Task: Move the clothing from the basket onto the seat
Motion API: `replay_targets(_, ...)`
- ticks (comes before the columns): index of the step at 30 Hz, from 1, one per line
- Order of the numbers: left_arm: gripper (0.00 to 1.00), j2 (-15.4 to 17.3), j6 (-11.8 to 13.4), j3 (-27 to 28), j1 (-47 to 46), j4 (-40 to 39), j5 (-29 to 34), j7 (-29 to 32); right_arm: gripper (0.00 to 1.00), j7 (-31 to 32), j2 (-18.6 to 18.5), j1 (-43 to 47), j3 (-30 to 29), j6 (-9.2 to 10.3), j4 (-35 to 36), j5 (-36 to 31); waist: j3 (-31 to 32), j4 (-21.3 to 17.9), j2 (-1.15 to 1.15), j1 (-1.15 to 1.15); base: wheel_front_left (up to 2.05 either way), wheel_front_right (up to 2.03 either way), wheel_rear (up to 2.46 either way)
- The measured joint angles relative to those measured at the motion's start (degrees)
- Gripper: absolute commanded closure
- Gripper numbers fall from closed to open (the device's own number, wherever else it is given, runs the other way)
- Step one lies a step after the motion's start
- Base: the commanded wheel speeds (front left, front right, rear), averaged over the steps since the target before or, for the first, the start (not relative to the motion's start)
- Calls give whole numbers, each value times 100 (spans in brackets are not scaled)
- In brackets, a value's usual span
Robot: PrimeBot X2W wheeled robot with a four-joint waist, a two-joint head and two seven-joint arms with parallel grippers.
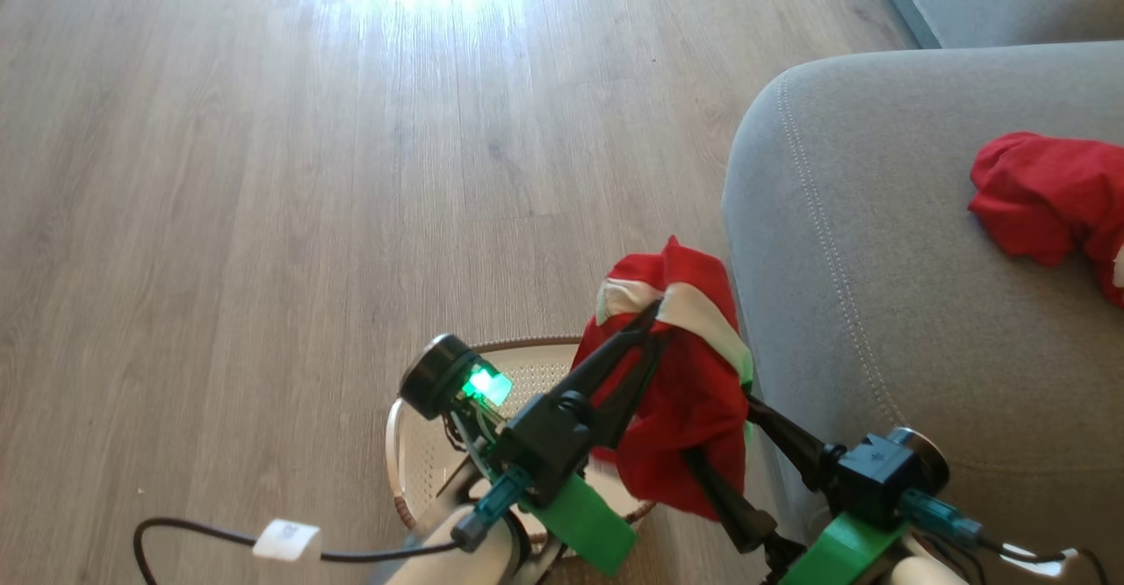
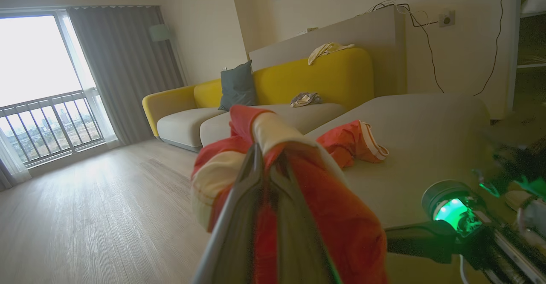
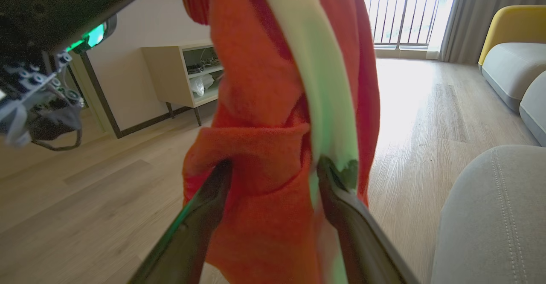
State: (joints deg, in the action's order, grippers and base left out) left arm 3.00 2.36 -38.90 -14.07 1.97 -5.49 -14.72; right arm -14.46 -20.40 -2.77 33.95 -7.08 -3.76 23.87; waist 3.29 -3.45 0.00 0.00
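My left gripper (image 1: pixel 657 311) is shut on a red garment with white trim (image 1: pixel 685 392), which hangs above the cream basket (image 1: pixel 421 458) and just left of the grey seat (image 1: pixel 878 286). My right gripper (image 1: pixel 717 427) stands open, and the hanging cloth (image 3: pixel 256 105) drapes between its two fingers (image 3: pixel 204 207). In the left wrist view the left gripper (image 2: pixel 266 154) pinches the cloth (image 2: pixel 341 224) at its white band. A second red garment (image 1: pixel 1045 194) lies crumpled on the seat (image 2: pixel 426 139), to the far right.
Wooden floor (image 1: pixel 307 172) spreads left of and beyond the basket. A black cable with a white tag (image 1: pixel 285 539) trails at the lower left. A yellow sofa (image 2: pixel 324 75) stands beyond the seat, and a low cabinet (image 3: pixel 187 79) stands by the wall.
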Motion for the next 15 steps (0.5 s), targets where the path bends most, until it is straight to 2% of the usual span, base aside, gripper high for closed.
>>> replay_targets(15,100,8,27,-449,0,-40,-68,0,0,0,417,-159,-162,0,-420,-271,34,162,0,0,0,0,0)
